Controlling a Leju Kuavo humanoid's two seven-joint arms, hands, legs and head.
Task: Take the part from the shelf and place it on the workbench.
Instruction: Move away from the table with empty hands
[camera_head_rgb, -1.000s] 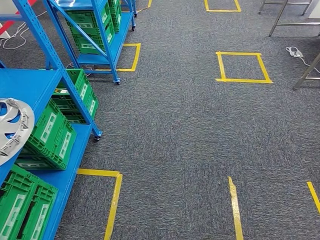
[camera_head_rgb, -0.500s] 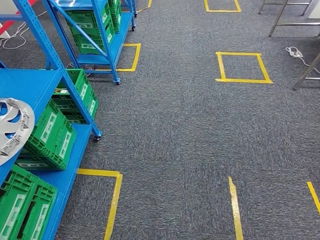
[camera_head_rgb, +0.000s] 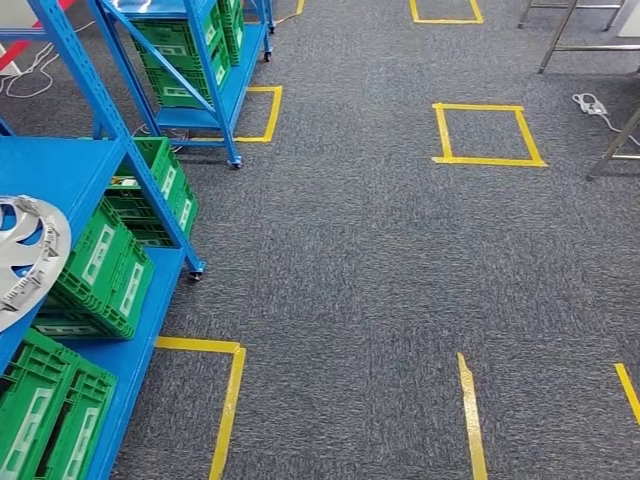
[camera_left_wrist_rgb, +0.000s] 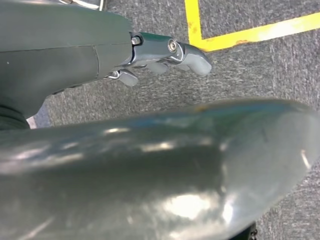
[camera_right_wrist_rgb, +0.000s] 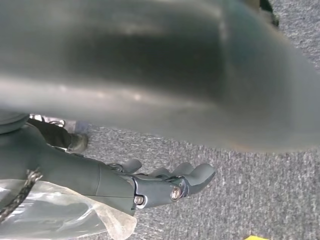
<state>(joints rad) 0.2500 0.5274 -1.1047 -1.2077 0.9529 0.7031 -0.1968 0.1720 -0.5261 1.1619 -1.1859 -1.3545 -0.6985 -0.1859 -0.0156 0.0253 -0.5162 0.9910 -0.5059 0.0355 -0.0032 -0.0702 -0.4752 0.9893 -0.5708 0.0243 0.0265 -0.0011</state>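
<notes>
Part (camera_head_rgb: 26, 255) lies at the shelf's (camera_head_rgb: 68, 170) front edge, ungrasped, because left hand (camera_left_wrist_rgb: 166, 52) and right hand (camera_right_wrist_rgb: 166, 185) hang with fingers released, grasping nothing.

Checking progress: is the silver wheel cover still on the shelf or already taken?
On the shelf. The wheel cover lies on the blue shelf at the head view's left edge, above the green crates, with no hand on it.
</notes>
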